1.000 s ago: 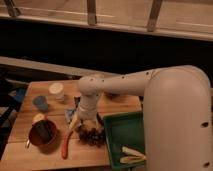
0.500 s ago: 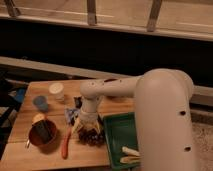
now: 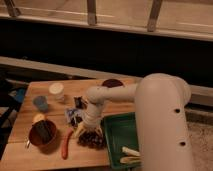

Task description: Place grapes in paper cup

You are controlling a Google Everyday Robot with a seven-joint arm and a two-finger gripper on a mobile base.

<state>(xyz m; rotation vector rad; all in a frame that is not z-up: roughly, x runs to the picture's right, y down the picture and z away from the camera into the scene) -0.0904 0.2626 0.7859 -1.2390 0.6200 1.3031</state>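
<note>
The grapes (image 3: 91,139), a dark reddish-purple bunch, lie on the wooden table (image 3: 55,155) near its front edge, left of the green tray. The gripper (image 3: 88,131) slants down over the bunch, its tips at the top of the grapes. The paper cup (image 3: 56,91), white with a wide rim, stands upright at the back left of the table, well away from the gripper. The white arm reaches in from the right and hides part of the table.
A small blue cup (image 3: 40,103) stands in front of the paper cup. A dark bowl (image 3: 43,133) sits at front left. A red chili pepper (image 3: 66,145) lies left of the grapes. A green tray (image 3: 121,141) is at right. Snack packets (image 3: 75,114) lie behind the gripper.
The arm has shifted, its bulky upper part swinging nearer the middle of the view. The gripper has come down slightly onto the grapes. The grapes have not moved.
</note>
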